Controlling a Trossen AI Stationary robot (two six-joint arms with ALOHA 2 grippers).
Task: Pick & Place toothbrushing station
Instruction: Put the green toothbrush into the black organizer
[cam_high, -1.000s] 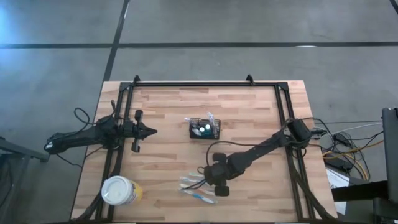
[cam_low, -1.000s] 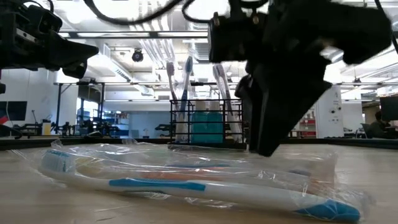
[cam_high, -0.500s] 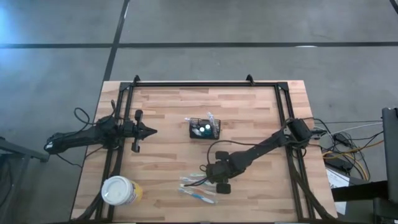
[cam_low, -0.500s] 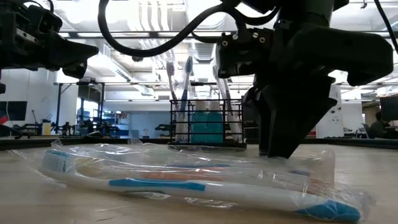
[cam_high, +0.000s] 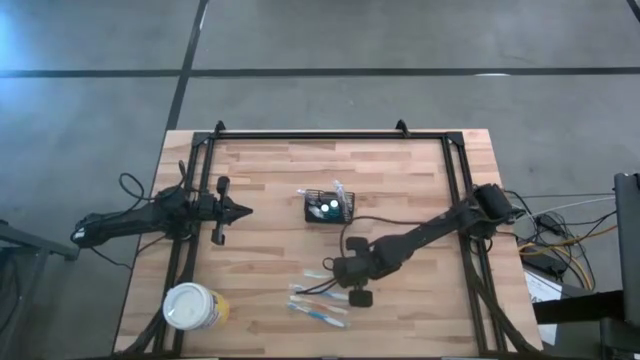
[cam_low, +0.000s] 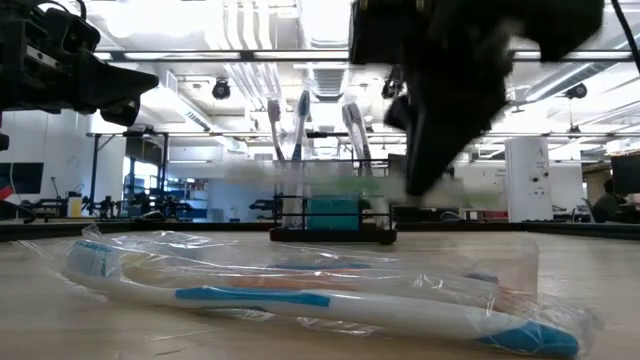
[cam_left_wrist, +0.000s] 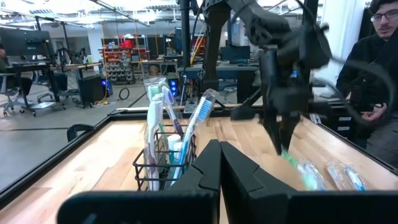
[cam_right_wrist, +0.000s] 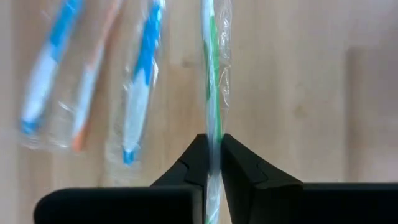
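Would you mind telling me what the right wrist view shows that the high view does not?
Only the right wrist view shows the right gripper shut on a green wrapped toothbrush. Only the high view shows the basket, the tub and the left gripper, waiting at the table's left side. Both show the wrapped toothbrushes on the table.

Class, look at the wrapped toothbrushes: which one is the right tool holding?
The green-and-white wrapped toothbrush, pinched between the right tool; the blue and orange ones lie loose beside it.
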